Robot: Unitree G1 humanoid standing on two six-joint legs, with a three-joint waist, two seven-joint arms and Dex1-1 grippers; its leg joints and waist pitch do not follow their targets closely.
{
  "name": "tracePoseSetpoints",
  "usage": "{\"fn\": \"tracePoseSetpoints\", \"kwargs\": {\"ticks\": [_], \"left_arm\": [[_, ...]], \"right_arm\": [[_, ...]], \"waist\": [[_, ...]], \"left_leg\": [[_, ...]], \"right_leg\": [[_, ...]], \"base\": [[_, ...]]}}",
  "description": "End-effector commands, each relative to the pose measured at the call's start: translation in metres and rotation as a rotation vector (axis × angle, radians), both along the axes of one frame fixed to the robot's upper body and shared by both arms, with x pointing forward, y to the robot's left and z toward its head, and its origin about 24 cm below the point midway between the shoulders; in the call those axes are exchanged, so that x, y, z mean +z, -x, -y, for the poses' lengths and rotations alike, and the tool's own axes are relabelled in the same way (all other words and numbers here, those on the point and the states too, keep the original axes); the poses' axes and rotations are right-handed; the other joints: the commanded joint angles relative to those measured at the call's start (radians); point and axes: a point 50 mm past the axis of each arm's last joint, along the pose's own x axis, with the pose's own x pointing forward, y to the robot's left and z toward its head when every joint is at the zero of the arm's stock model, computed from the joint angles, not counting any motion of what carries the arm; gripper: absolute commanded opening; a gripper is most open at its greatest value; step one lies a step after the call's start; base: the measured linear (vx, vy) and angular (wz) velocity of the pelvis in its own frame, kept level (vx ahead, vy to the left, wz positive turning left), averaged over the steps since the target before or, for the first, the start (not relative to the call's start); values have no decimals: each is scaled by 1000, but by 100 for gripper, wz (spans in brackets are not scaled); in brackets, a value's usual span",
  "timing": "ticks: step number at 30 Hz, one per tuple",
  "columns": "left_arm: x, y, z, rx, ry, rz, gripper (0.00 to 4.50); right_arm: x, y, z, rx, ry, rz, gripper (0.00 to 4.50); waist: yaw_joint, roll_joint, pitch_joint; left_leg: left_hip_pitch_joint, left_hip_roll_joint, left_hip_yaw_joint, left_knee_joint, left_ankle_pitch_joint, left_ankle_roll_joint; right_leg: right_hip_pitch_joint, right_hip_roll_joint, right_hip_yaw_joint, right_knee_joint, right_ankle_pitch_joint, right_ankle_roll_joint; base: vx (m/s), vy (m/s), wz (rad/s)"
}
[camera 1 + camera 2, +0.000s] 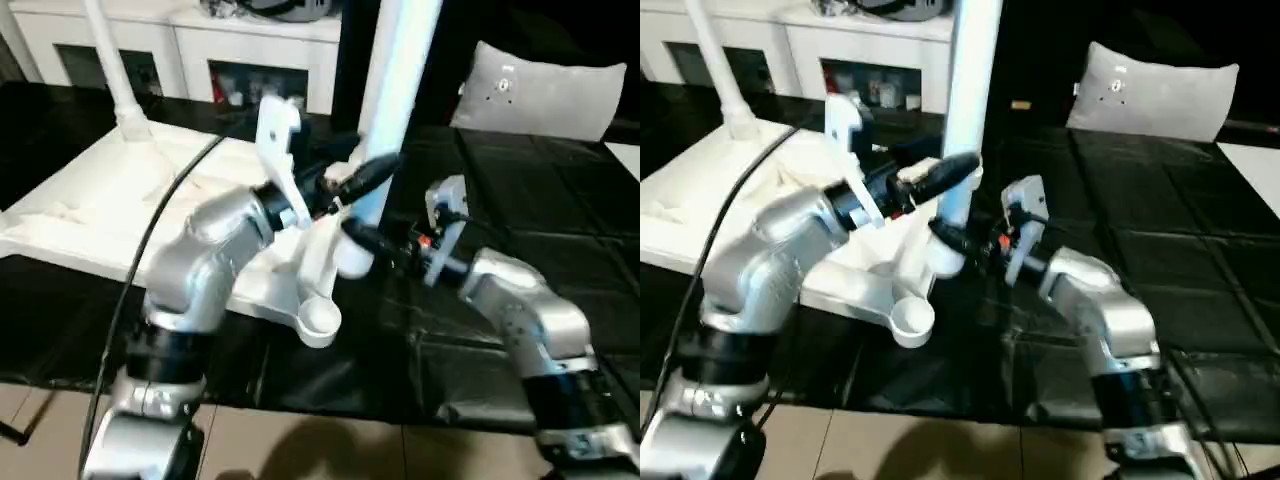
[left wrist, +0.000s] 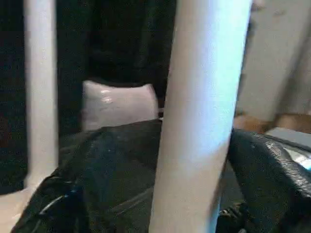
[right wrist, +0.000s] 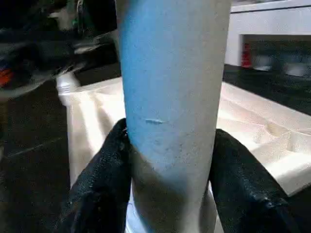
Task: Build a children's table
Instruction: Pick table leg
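Nearest: two silver forearms reaching forward over a black tiled surface. Empty round corner socket at the near corner of the table top, a white plastic rectangle lying underside up on the black surface, ribs and cross-braces showing. Right gripper: two black fingers pressed against either side of an upright white table leg, low on its shaft, just above its free lower end; jaws about half apart and clamped on the leg. Left gripper: comes in from the left, higher on the same leg; the left wrist view shows its black fingers set wide on both sides of the shaft with a gap on at least one side, so spread and not gripping; whether a finger touches the leg cannot be told. Second table leg: upright at the far left corner of the top, leaning slightly. Black cable running alongside the left forearm. Farther back: grey cushion on the right, tilted upright; white cabinet with glass doors along the rear, small items behind the glass, not identifiable.
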Motion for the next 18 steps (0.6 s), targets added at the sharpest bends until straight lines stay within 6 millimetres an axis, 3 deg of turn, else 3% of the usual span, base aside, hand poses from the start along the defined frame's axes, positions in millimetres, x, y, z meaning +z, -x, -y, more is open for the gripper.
{"fn": "tracePoseSetpoints", "kwargs": {"ticks": [1, 4, 5, 18], "left_arm": [[-1, -2, 5, 73, -6, 9, 387], [-1, -4, 9, 132, 52, -10, 387], [0, -4, 10, 137, 62, -13, 358], [-3, -5, 13, 167, 53, -11, 264]], "right_arm": [[10, -6, 2, -55, -11, 53, 189], [9, -8, -2, -79, -13, 59, 189], [9, -7, -3, -79, -11, 59, 189], [4, -9, -11, -94, 4, 65, 189]], "waist": [[-3, 5, -72], [-3, 0, -71], [-2, 2, -71], [-5, 6, -70]], "left_leg": [[-7, 57, -7, -67, -5, 18], [-8, 55, -6, -67, -8, 24], [-8, 54, -7, -67, -8, 25], [-6, 56, -8, -68, -27, 33]], "right_leg": [[73, -90, 59, -67, -45, -179], [76, -91, 60, -69, -48, -178], [76, -90, 59, -69, -48, -177], [73, -90, 59, -72, -58, -176]], "base": [[0, 0, 0], [0, 0, 0], [0, 0, 0], [0, 0, 0]]}}
